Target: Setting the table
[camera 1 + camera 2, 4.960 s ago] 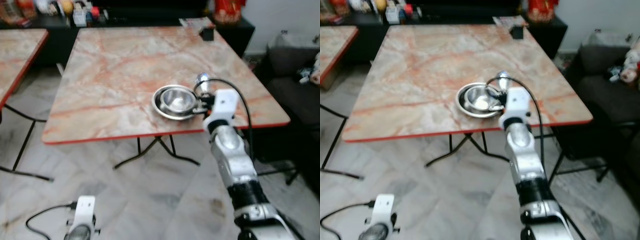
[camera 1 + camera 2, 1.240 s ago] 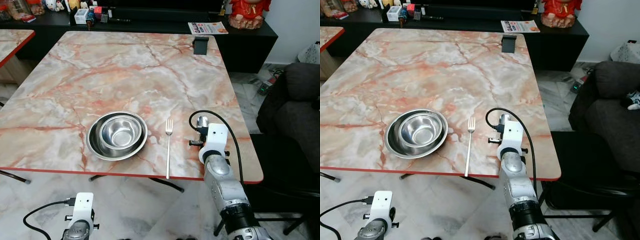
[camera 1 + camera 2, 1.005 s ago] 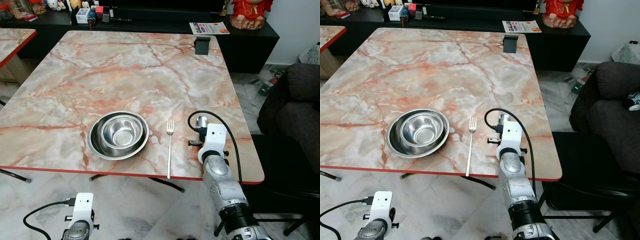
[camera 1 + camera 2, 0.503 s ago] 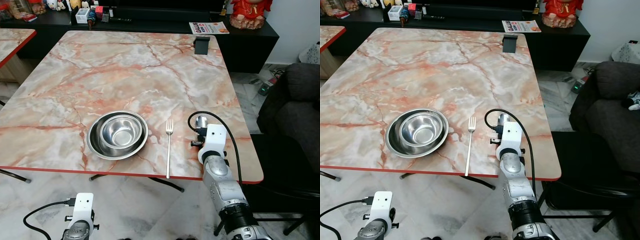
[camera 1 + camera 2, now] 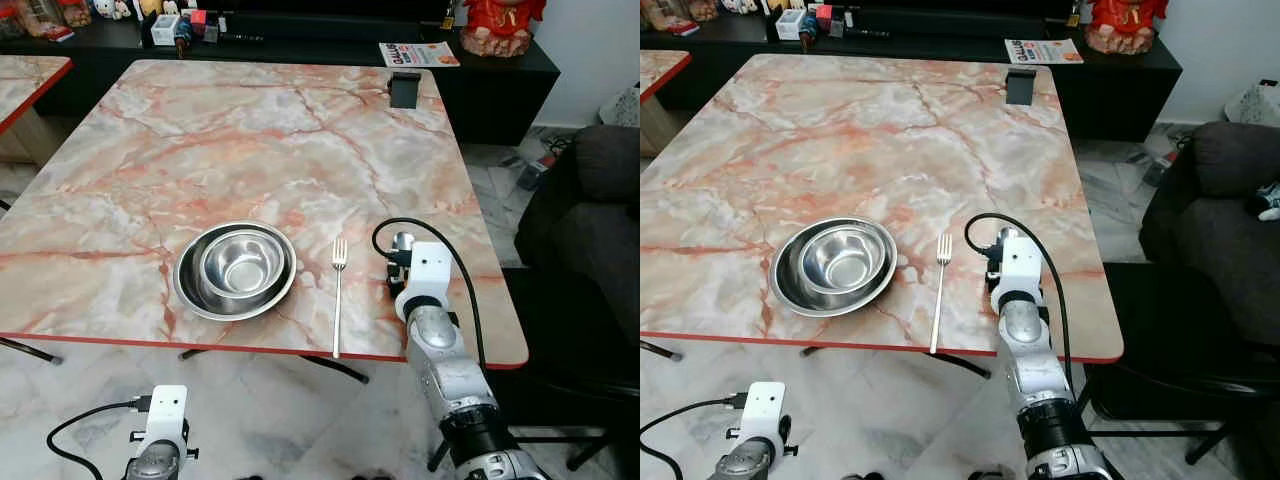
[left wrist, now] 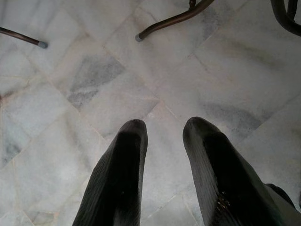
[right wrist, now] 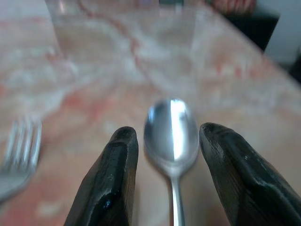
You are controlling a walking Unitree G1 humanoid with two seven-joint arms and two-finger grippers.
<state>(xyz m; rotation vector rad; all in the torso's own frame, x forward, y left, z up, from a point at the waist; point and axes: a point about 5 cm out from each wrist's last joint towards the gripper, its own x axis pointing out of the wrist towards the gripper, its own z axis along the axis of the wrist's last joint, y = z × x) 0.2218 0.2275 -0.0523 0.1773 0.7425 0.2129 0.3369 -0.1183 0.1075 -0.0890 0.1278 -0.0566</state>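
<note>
On the marble table (image 5: 250, 130), near its front edge, a spoon (image 7: 172, 134) is seen in the right wrist view lying between the spread fingers of the right gripper (image 7: 165, 141), just right of the fork (image 5: 338, 300), which lies just right of the stacked steel bowls (image 5: 237, 268). Compared with half a second ago the wrist has been turned slightly toward the fork, so the spoon is judged to be at the point of release. The spoon's handle is hidden behind the wrist in the head views, while the left gripper (image 6: 164, 136), slightly parted and empty, is shown over the floor tiles (image 6: 70, 70).
</note>
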